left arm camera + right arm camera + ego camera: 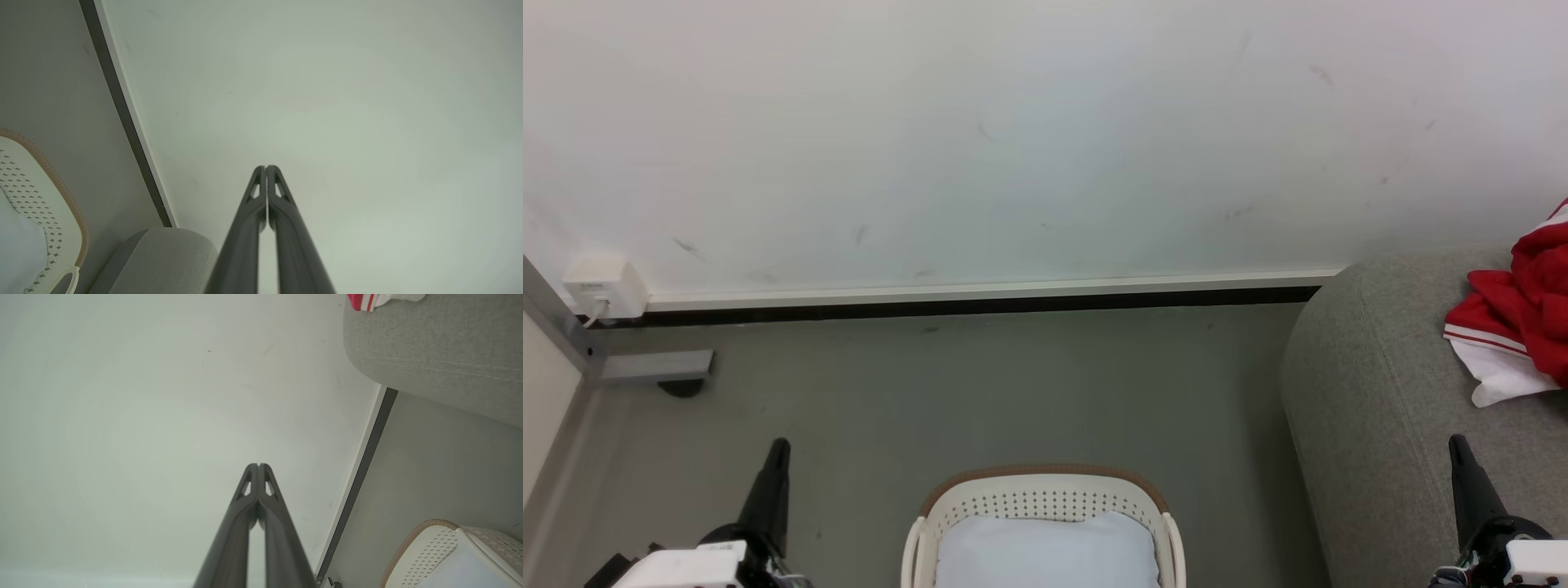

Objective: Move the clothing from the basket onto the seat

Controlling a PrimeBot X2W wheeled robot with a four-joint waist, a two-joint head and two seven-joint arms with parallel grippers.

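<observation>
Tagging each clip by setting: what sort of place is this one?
Probably an indoor living-room corner, perhaps a staged one. A grey sofa has a red jersey lying on it, and a white laundry basket stands on the grey floor before a scuffed white wall.

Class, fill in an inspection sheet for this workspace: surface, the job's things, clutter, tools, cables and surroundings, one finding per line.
Surface: grey floor, faintly scuffed.
Job's things: red clothing lies on the grey seat; the basket stands on the floor beside the seat.
Clutter: pale cloth in the basket.
Tools: left tool shut, empty; right tool shut, empty.
Cables: short white cable at the wall box.
Surroundings: white wall with marks, skirting, metal bar on the floor.
</observation>
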